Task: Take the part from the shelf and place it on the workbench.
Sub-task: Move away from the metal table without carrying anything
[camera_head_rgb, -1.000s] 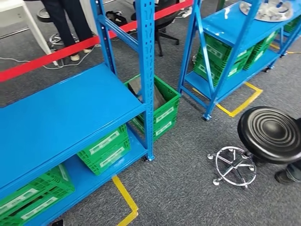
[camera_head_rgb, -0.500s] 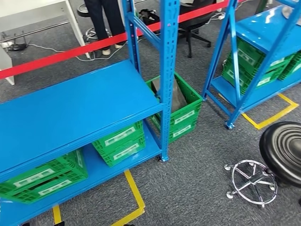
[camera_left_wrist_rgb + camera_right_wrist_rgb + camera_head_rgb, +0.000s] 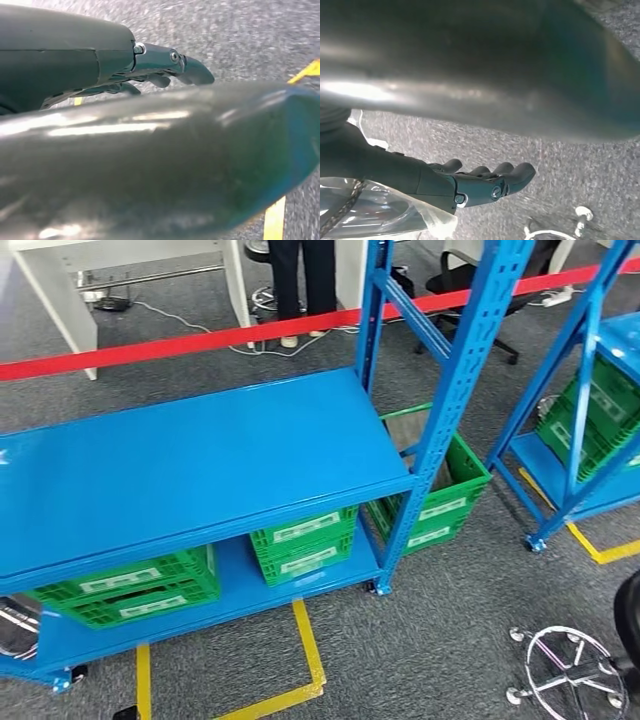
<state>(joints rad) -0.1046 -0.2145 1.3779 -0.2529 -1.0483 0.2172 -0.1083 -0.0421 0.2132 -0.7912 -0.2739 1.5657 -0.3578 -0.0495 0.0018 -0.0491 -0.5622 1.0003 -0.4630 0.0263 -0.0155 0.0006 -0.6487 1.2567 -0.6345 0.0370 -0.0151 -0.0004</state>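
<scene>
The blue shelf rack [image 3: 196, 465] stands in front of me in the head view, and its wide middle board is bare. No part lies on that board. My left hand [image 3: 166, 62] hangs over grey carpet with its fingers stretched out and nothing in them. My right hand [image 3: 486, 182] hangs the same way, fingers straight and empty. In each wrist view a broad, blurred silvery surface [image 3: 158, 165] lies close beside the hand; I cannot tell what it is. Clear plastic [image 3: 376, 212] shows behind the right hand.
Green crates [image 3: 128, 590] [image 3: 306, 540] sit on the bottom board, another [image 3: 438, 505] on the floor at the rack's right end. A second blue rack [image 3: 596, 440] stands right. Red tape [image 3: 189, 340], a person's legs [image 3: 302, 280], a chrome stool base [image 3: 566, 675], yellow floor tape [image 3: 309, 650].
The whole picture has shifted right, so the camera has turned left. The first rack now fills the middle, and the second rack and the black stool have slid toward the right edge.
</scene>
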